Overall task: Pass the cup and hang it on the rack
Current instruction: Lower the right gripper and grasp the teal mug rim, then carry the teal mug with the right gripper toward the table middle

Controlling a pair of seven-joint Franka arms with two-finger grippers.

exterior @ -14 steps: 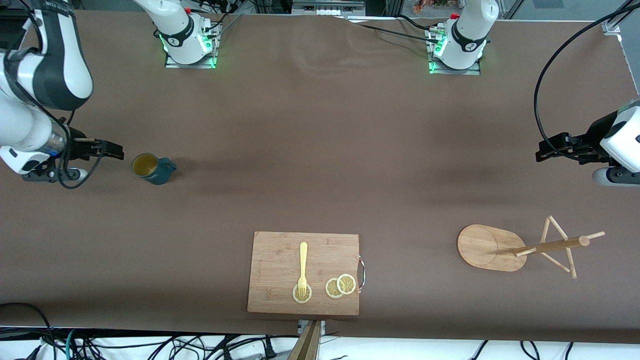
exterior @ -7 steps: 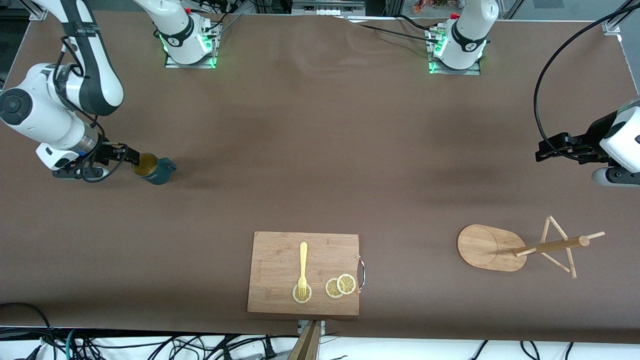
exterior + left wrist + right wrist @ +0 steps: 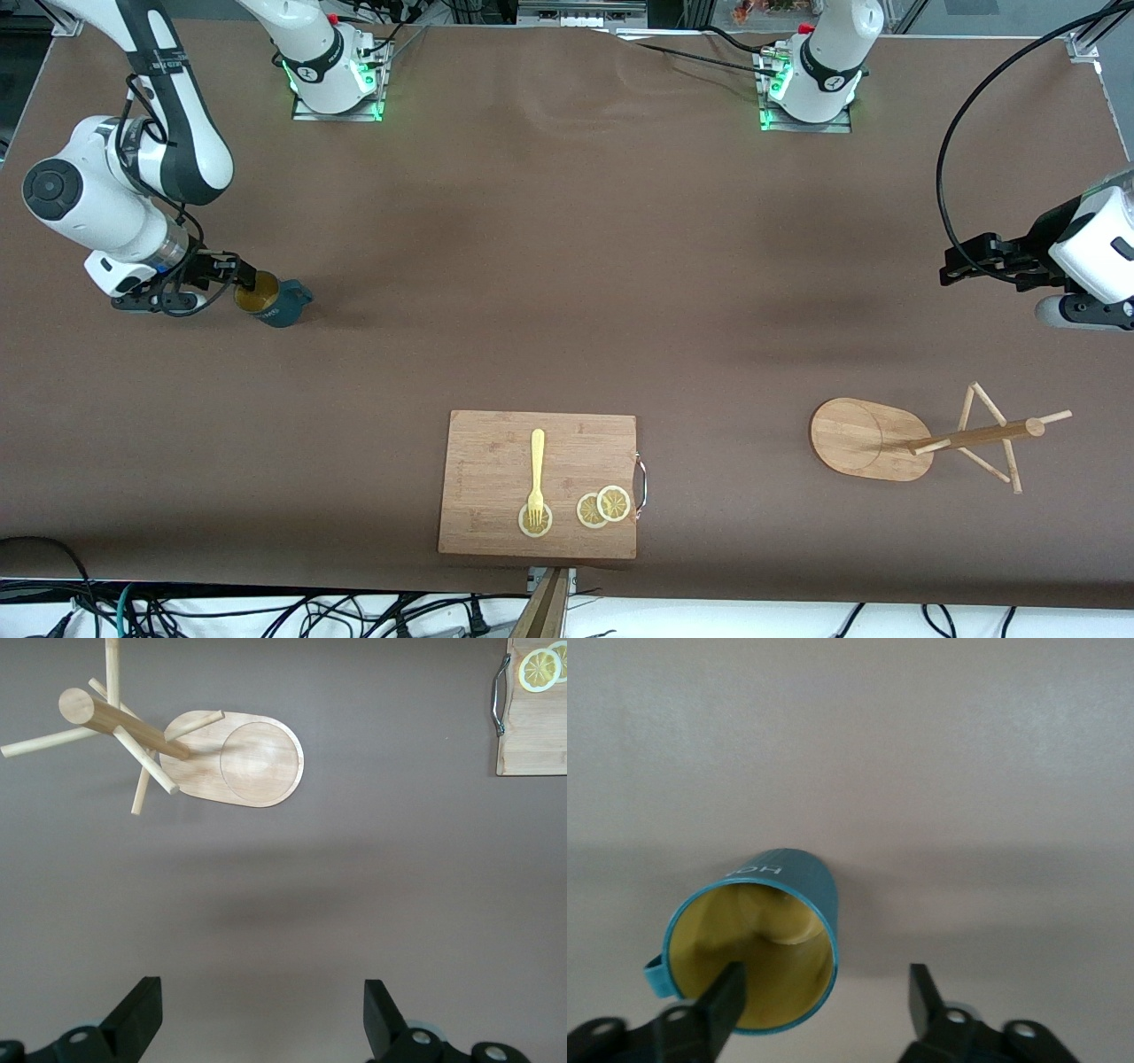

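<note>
The task stands at its first step: the cup [image 3: 270,301], a small dark teal mug with a yellowish interior, stands on the brown table [image 3: 549,248] toward the right arm's end, and nothing has yet been lifted, passed or hung. The right gripper [image 3: 237,280] is down at the cup's rim; in the right wrist view one finger [image 3: 726,997] sits inside the mouth of the cup [image 3: 757,943] and the other stands outside its wall, with a clear gap to that wall, so the jaws straddle the wall but do not pinch it (no grasp can be confirmed yet). The left gripper [image 3: 966,262] waits in the air over bare table at the left arm's end, its fingers spread wide with nothing between them, as the left wrist view shows. The rack [image 3: 930,439], a light wooden mug tree, stands nearer to the front camera than the left gripper, with all visible pegs bare. Remaining, by judgement: closing on the cup, lifting it, handing it to the left gripper, and hanging it by the handle on a peg. A bamboo cutting board [image 3: 487,461] carrying a yellow fork [image 3: 536,474] and lemon slices [image 3: 602,507] lies near the table's front edge and plays no part. The cup's rim is cut partly by the finger in the right wrist view, and its pale lettering cannot be fully read.
</note>
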